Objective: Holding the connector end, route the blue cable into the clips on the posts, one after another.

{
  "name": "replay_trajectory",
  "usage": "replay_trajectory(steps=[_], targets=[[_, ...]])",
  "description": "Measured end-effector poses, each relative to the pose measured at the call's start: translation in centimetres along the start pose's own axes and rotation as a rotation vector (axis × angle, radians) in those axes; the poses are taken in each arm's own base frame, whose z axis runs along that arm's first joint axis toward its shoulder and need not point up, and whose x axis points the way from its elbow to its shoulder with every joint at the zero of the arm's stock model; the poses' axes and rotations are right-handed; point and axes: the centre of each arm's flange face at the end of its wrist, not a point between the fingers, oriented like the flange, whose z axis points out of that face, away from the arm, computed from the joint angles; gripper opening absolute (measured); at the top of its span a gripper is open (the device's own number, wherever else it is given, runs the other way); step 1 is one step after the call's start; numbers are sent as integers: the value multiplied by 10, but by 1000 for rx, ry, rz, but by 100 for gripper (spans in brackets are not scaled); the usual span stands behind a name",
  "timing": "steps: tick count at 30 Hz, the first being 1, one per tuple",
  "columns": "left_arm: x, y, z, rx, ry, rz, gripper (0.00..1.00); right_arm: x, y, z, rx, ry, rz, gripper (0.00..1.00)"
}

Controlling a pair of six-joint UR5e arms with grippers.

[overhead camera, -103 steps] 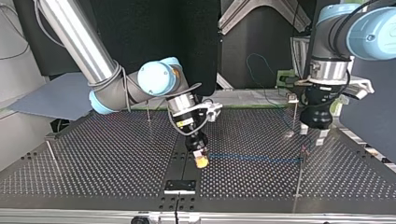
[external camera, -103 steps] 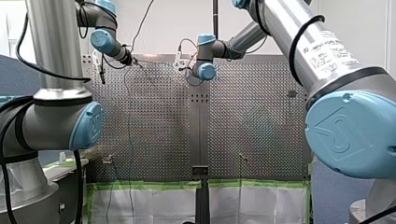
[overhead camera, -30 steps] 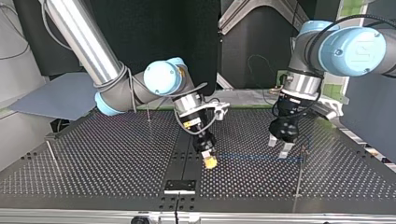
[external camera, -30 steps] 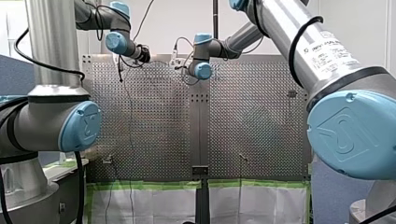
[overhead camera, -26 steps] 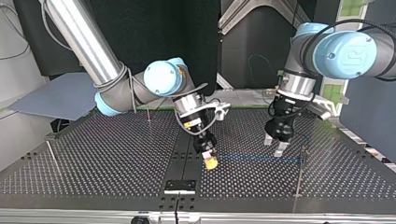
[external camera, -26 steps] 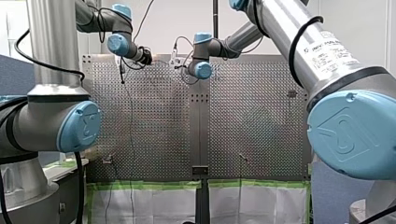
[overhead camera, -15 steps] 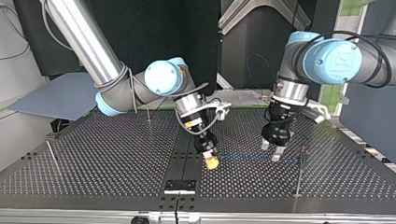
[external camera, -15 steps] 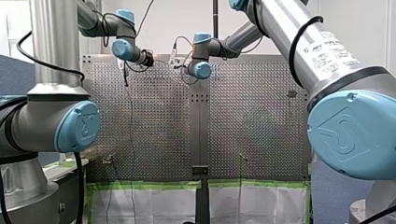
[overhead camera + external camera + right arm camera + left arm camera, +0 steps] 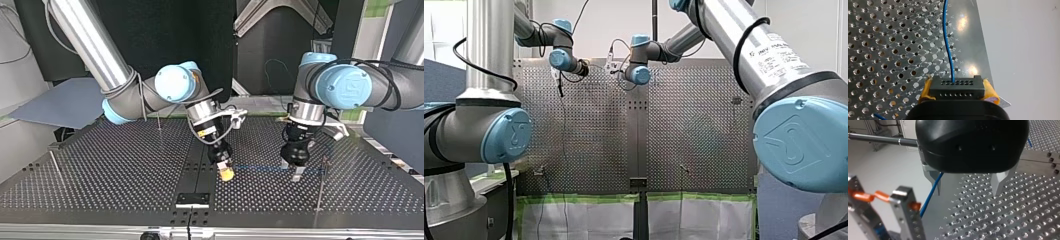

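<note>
In the top view my right gripper (image 9: 225,173) is shut on the black connector, low over the table's middle. The right wrist view shows that connector (image 9: 956,87) between yellow pads (image 9: 990,91), with the blue cable (image 9: 948,42) leaving it ahead. The blue cable (image 9: 265,168) runs level toward a clip post (image 9: 325,162) at the top view's right. My left gripper (image 9: 292,169) hangs open just over that stretch. In the left wrist view the left gripper (image 9: 966,185) is open, nothing between its metal fingers (image 9: 999,182). The cable (image 9: 931,195) passes close by one finger, down toward a clip post (image 9: 905,212).
More thin posts stand on the perforated table (image 9: 125,180): one at the top view's far left (image 9: 52,160), one behind my right arm (image 9: 159,120), one near the front right (image 9: 320,195). A black block (image 9: 192,199) sits at the front middle.
In the top view my left arm has swung from the right toward the middle and come down over the cable, still open. My right gripper has barely moved with the connector.
</note>
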Motion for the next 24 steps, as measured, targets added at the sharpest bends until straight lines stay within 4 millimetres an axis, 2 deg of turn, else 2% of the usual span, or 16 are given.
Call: replay_trajectory(steps=[6,15,24], targets=[[-4,1,4,6,-26,-10,100,0,0,0,-1,0,0,0],[-22,-4,11,20,-67,-9,100,0,2,0,-4,-3,0,0],[-15,-1,15,-1,-53,0,100,-1,4,0,-8,-8,-1,0]])
